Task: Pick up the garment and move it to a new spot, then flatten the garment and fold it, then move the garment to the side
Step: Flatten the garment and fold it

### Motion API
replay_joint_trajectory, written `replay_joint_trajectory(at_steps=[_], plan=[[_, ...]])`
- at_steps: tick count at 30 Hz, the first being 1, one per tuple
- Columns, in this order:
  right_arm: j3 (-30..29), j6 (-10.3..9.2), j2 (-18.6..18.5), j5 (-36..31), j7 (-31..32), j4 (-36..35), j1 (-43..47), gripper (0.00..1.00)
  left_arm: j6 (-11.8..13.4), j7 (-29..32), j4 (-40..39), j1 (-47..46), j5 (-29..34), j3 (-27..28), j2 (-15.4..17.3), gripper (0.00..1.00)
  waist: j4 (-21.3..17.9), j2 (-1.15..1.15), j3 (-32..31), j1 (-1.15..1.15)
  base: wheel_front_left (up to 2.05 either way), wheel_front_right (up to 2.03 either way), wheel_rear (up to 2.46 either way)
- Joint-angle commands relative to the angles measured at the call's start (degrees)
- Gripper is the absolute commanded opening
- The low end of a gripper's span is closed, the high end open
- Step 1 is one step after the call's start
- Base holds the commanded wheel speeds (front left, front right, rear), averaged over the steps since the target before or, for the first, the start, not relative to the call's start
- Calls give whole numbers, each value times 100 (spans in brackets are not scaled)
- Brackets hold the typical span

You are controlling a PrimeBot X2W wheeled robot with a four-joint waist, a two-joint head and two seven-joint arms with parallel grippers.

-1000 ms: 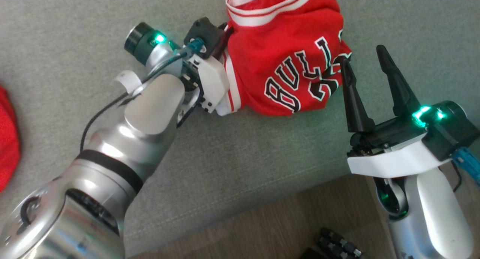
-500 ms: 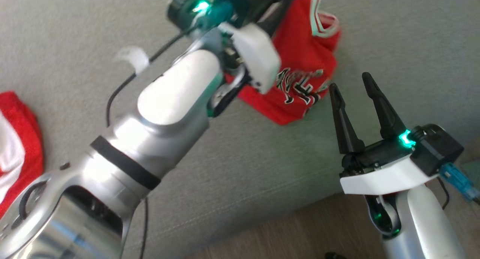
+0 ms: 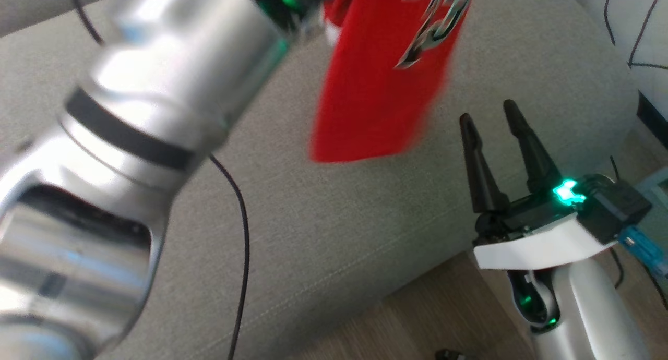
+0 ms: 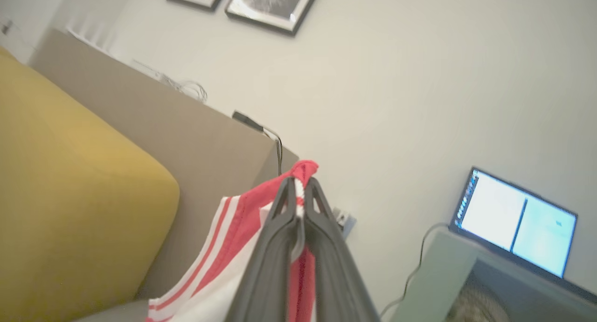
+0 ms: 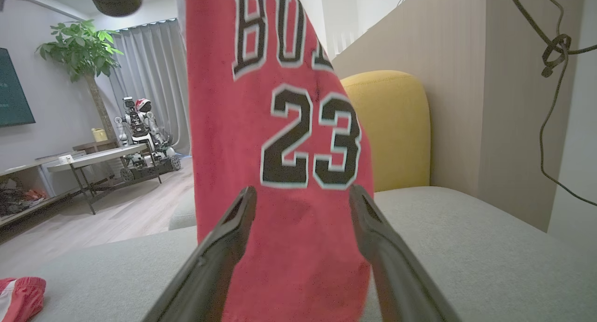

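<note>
The red garment [image 3: 378,88] hangs in the air from the left gripper [image 4: 300,182]. In the left wrist view, that gripper's two dark fingers are pressed tight together, and a bit of the red and white edge is pinched between them and pokes out at the tips. In the head view the garment is at about 12 o'clock, over the grey couch [image 3: 339,235], and it looks blurry. The big silver left arm [image 3: 130,130] runs from 8 o'clock up to 12 o'clock. I cannot tell if the bottom of the garment touches the couch. In the right wrist view the garment hangs down the middle, and you can read black letters and the number 23 on it. The right gripper [image 3: 488,112] is at about 4 o'clock in the head view, just beside the lower corner of the garment. Its two fingers are spread apart, point up toward 12 o'clock and hold nothing. A yellow cushion [image 5: 396,126] stands behind the garment at about 2 o'clock in the right wrist view. A small red cloth [image 5: 18,294] lies on the couch at 8 o'clock there. A brown wood floor [image 3: 417,328] shows at 6 o'clock in the head view.
</note>
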Motion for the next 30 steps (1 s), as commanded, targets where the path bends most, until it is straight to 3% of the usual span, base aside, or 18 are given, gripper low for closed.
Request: replay_joint_trajectory(at_steps=[1, 7, 14, 18, 22, 30], plan=[[53, -1, 2, 26, -36, -220, -108, 100, 135, -176, 30, -472, -28, 347, 128, 0, 53, 0, -36, 0, 0, 0, 0], [-12, -1, 2, -51, -36, -307, -77, 100, 566, -311, 717, 105, 713, 1731, 371, 0, 454, 0, -78, 0, 0, 0, 0], [-47, -1, 2, -210, -36, -348, -77, 100, 631, -314, 951, 2287, 1671, 3406, 751, 0, 923, 0, 77, 0, 0, 0, 0], [-57, -1, 2, -296, -36, -318, -105, 100, 574, -314, 789, 3342, 2321, 4378, 820, 0, 1088, 0, 218, 0, 0, 0, 0], [53, -1, 2, -328, -36, -94, -83, 100, 375, -314, 516, 4092, 2845, 5177, 681, 0, 1198, 0, 293, 0, 0, 0, 0], [147, -1, 2, 128, -36, 736, -192, 100, -32, -314, -174, 5319, 3492, 5754, 276, 0, 1419, 0, 320, 0, 0, 0, 0]])
